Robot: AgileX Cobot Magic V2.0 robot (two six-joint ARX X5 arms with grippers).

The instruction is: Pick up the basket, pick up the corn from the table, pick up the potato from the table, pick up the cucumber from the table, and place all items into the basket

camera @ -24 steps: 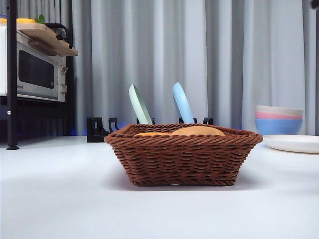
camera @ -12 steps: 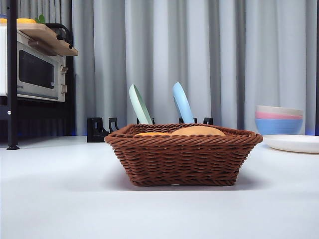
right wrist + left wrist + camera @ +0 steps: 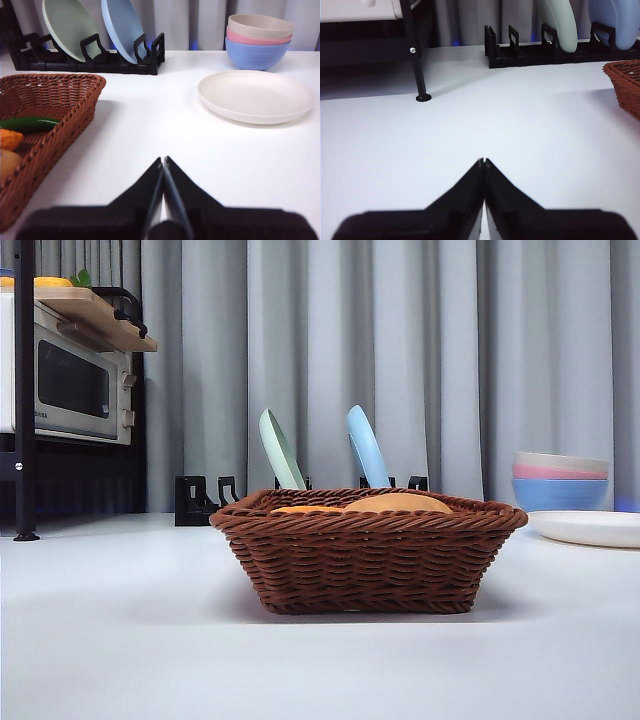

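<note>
The brown wicker basket (image 3: 366, 558) stands on the white table in the middle of the front view; it also shows in the right wrist view (image 3: 60, 105) and at the edge of the left wrist view (image 3: 626, 82). Inside it lie the green cucumber (image 3: 29, 124), the bumpy orange corn (image 3: 9, 139) and the tan potato (image 3: 7, 164); the potato's top (image 3: 398, 503) and the corn's top (image 3: 300, 509) rise just over the rim in the front view. My left gripper (image 3: 483, 161) is shut and empty over bare table left of the basket. My right gripper (image 3: 163, 159) is shut and empty right of the basket.
A black dish rack (image 3: 200, 498) with a green plate (image 3: 280, 450) and a blue plate (image 3: 366, 447) stands behind the basket. Stacked bowls (image 3: 560, 480) and a white plate (image 3: 590, 528) are at the right. A microwave (image 3: 70, 385) on a black shelf frame (image 3: 417, 55) stands at the left.
A dark arm tip at the top right corner of the front view has gone out of view. The basket and its contents have not moved.
</note>
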